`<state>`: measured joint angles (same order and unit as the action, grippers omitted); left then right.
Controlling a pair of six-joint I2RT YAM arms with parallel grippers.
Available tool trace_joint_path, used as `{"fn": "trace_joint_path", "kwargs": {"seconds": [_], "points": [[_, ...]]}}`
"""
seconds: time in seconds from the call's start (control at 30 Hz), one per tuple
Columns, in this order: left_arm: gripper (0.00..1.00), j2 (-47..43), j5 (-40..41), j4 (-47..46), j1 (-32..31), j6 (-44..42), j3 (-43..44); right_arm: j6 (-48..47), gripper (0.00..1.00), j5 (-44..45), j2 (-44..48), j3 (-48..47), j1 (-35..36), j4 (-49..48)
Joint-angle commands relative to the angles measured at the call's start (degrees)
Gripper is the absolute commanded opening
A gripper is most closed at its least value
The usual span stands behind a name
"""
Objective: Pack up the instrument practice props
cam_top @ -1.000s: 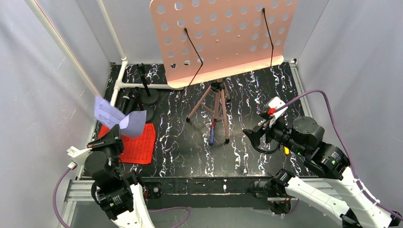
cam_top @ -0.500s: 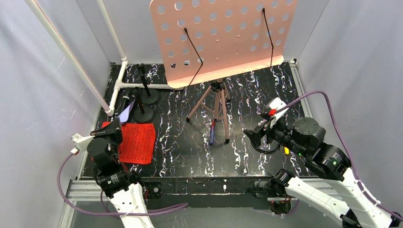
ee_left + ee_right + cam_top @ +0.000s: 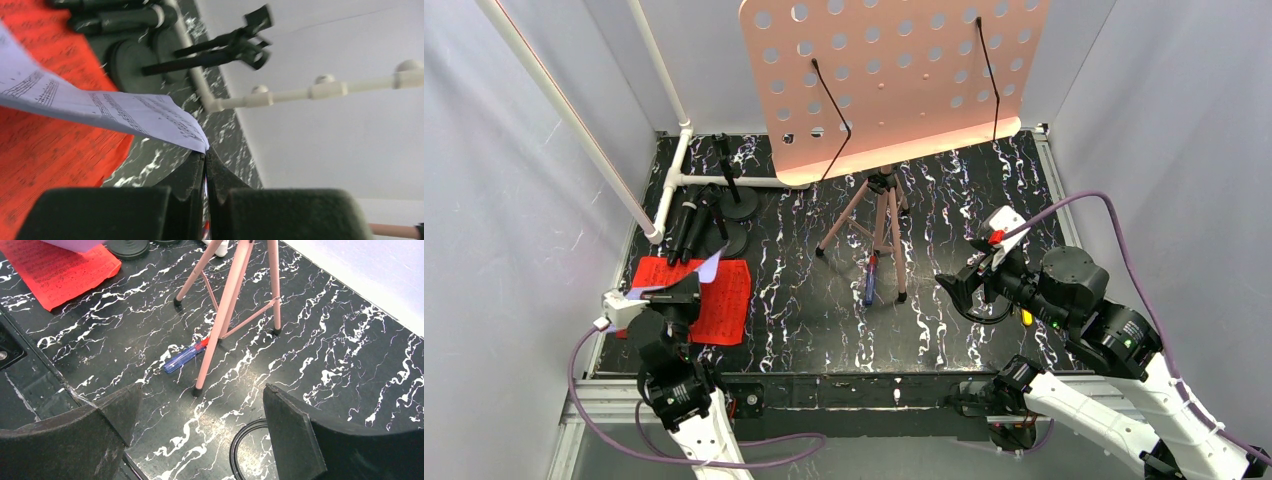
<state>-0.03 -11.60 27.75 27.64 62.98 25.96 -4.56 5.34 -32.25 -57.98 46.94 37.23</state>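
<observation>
Left gripper (image 3: 205, 155): jaws together, pinching one corner of a white printed sheet of music (image 3: 115, 107).
Held sheet: it sags away from the fingertips, hanging over a red printed sheet of music (image 3: 724, 300); I cannot tell whether it touches.
Red sheet: flat on the black white-veined table (image 3: 964, 200), at the near-left corner, directly under the left gripper.
Key relation: the red sheet lies below and just ahead of the left fingertips, so stacking white on red probably calls for a short descent and a release.
Nearer arm: the left, for both sheets and for the two black microphones lying next to two empty black stands with round bases (image 3: 726, 240) just behind them, beside the white plastic pipe frame (image 3: 674, 170).
Left arm pose: folded tight over its base, wrist low, fingers pointing toward the back of the table.
Right gripper (image 3: 200, 395): jaws wide apart, holding nothing, hovering above the table.
Right arm pose: elbow raised, wrist turned left toward the thin pink tripod legs (image 3: 225, 305).
Pink hole-punched sheet-music rack (image 3: 894, 70): upright on that tripod, mid-table, nearer the right arm.
Stray item: a blue pen with a red end (image 3: 182, 359) lies between the tripod feet.
</observation>
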Motion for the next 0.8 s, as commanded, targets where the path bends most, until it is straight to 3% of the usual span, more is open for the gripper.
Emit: {"fn": "trace_joint_path", "kwargs": {"seconds": [0.0, 0.3, 0.57, 0.77], "points": [[0.0, -1.9, -5.28, 4.22, 0.29, -3.23, -3.82, -0.16, 0.99, -1.15, -0.53, -1.62, 0.09, -1.56], [0.0, -3.28, -5.6, 13.09, 0.08, -5.21, -4.56, 0.6, 0.99, -2.18, -1.61, -1.81, 0.17, -2.17], [0.61, -2.81, -2.12, 15.72, 0.13, -3.11, -3.11, 1.74, 0.99, -2.34, -2.94, -1.77, 0.11, -2.94], [0.86, -1.82, -2.14, 12.38, -0.15, -7.96, 1.56, 4.77, 0.99, -1.93, -4.87, 0.18, 0.12, -6.86]]}}
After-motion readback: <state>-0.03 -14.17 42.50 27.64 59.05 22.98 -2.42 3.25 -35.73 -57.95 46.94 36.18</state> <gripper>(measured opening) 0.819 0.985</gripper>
